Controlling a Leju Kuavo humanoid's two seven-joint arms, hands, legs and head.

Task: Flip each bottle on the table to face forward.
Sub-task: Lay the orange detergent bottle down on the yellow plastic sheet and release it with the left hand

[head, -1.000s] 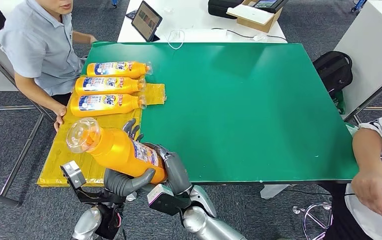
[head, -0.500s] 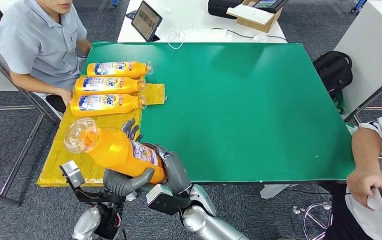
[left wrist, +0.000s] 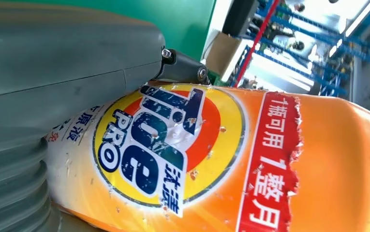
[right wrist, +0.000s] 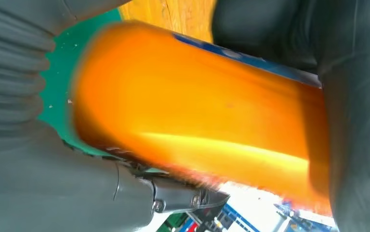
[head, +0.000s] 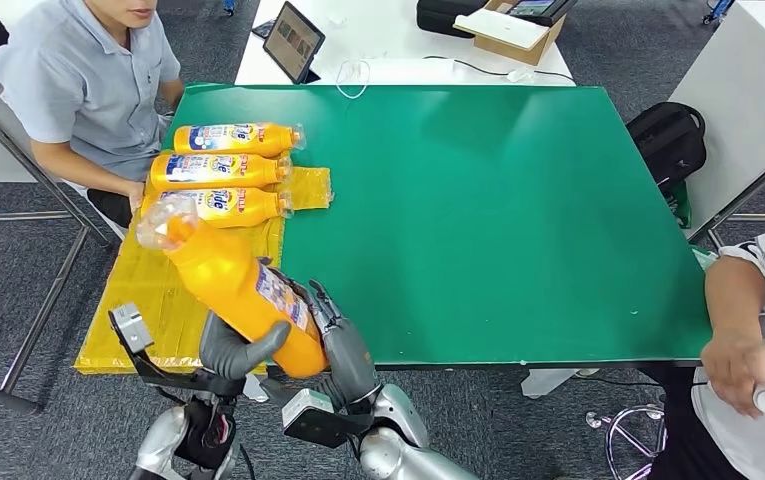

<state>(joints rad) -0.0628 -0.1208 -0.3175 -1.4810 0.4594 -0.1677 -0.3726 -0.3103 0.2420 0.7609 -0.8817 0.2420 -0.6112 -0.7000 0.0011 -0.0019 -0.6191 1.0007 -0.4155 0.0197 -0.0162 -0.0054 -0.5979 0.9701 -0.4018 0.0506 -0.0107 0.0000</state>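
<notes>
Head view shows the left hand gripping one big orange plastic bottle (head: 240,292) at the lower left of the frame. Left hand (head: 230,350) wraps fingers around its side, and right hand (head: 343,350) is letting go at its bottom end. Three more orange bottles (head: 220,170) lie on a yellow sheet (head: 158,300) at the upper left.

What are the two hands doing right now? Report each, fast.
Left hand: holding the orange bottle from its left side.
Right hand: letting go of the same bottle, fingers spread beside its lower body.
</notes>
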